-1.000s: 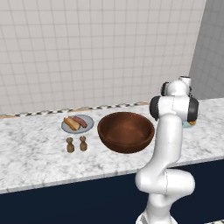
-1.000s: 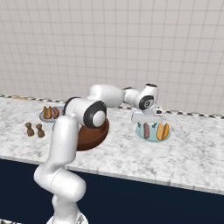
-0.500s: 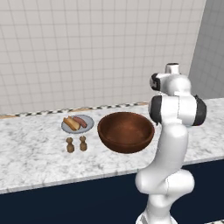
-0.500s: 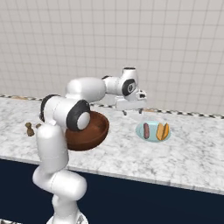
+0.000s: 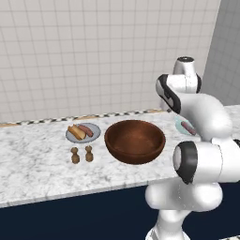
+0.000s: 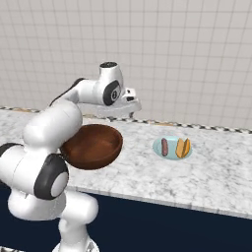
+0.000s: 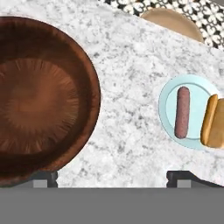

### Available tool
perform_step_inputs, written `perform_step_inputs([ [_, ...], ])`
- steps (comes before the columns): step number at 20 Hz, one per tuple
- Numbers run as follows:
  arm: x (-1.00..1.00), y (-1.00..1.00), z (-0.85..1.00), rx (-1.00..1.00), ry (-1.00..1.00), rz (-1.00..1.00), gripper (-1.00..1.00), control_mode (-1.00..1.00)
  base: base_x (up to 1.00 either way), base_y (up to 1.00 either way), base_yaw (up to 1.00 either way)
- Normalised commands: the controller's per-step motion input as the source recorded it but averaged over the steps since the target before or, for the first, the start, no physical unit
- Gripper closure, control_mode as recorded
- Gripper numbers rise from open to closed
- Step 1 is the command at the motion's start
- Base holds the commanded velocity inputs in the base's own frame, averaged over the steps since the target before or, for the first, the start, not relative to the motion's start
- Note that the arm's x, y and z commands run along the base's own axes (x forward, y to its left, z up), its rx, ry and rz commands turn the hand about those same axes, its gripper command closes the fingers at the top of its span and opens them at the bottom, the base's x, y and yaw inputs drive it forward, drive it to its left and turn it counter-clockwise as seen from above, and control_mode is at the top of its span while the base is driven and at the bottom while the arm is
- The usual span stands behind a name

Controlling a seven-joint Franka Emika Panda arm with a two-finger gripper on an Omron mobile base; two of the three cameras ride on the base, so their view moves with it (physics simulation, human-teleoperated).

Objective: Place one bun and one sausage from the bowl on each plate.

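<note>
Setting: tiled wall behind a marble bench [image 5: 37, 159], pretty standard sim kitchen.
Jaws: jaws [image 7: 111, 177] spread wide, nothing in them, hanging high over the bench between bowl and teal plate.
Bowl: one big brown bowl [image 5: 135, 140], looks empty now, sits off to one side below the jaws.
Teal plate: teal plate [image 7: 192, 111] on the other side of the jaws, one sausage [image 7: 182, 112] and one bun [image 7: 213, 121] lying side by side, so that pairing's done I'd say.
Grey plate: grey plate [image 5: 83, 132] beyond the bowl from the jaws, also one bun, one sausage.
Extras: two little brown shakers [image 5: 81, 154] beside the grey plate.
Count: two plates, two buns, two sausages, looks finished.
</note>
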Motion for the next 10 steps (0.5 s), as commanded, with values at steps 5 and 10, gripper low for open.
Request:
perform_step_inputs([
  [5, -1.0, 0.78, 0.98, 0.0, -0.22, 0.04, -1.0, -1.0, 0.0, 0.0, 0.0],
  [10, -0.91, 0.63, 0.37, 0.0, -0.25, 0.02, -1.0, -1.0, 0.0, 0.0, 0.0],
])
